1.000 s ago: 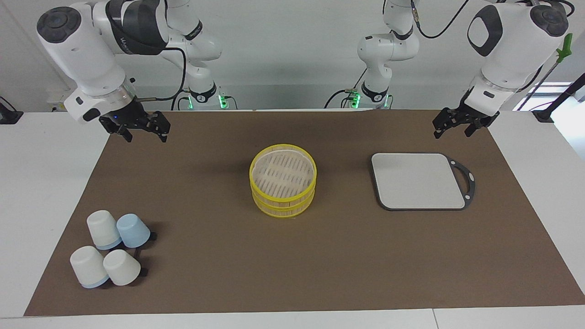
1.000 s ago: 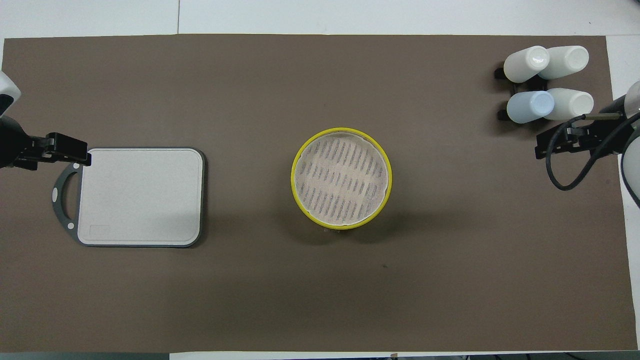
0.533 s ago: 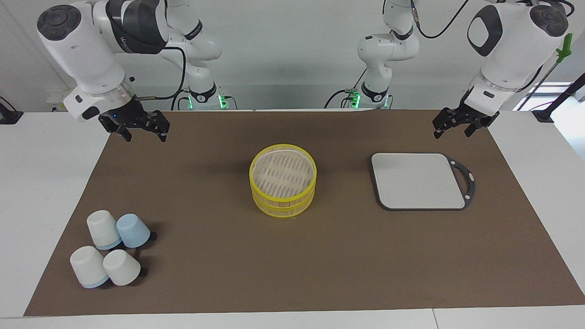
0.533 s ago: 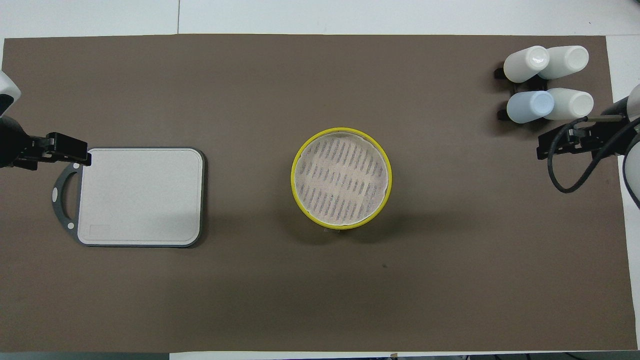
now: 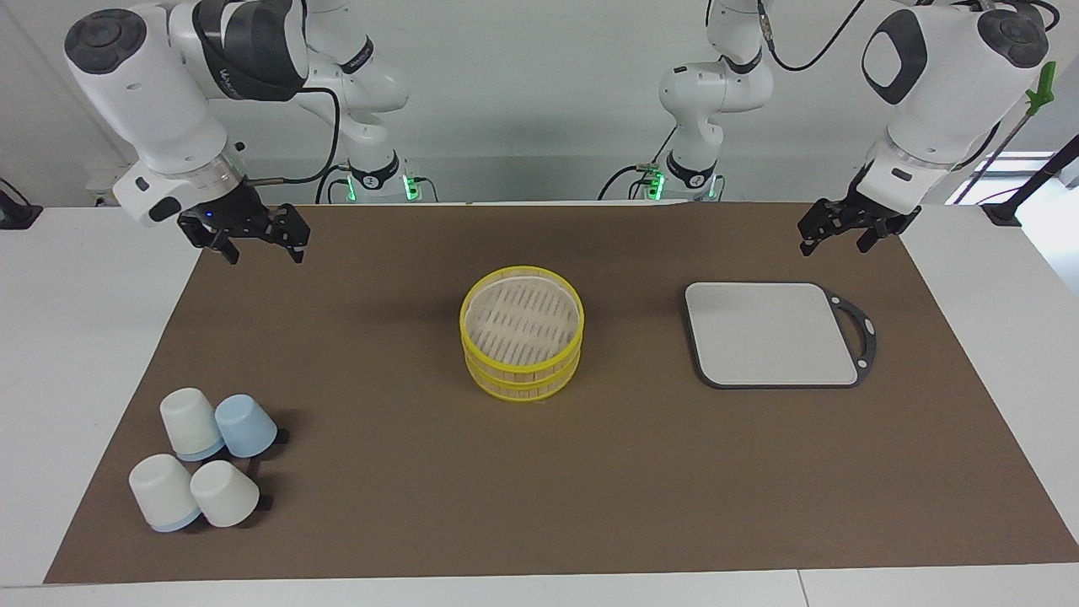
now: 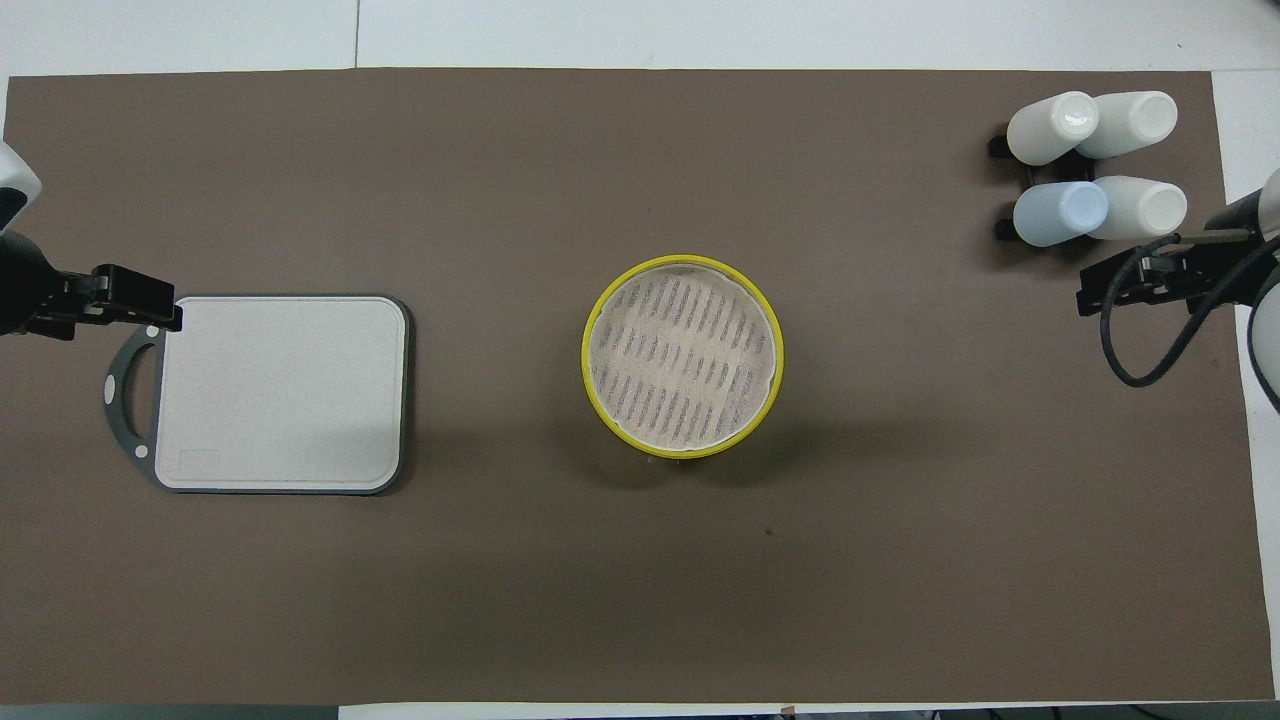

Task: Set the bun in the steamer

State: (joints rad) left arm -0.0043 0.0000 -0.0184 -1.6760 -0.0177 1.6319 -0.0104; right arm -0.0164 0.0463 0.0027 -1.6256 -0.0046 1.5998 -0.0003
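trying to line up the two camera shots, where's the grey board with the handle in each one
Facing view: the grey board lies at the right of the picture, level with the steamer, its handle toward the picture's right edge.
Overhead view: the grey board lies at the left of the picture, handle toward the left edge.
Shared landmark: the steamer sits mid-mat in both; the board is beside it, toward the left arm's end of the table.

White rounded arm casings noted, dark grey joint caps; black grippers fitted; black cables looped; green lights at bases.
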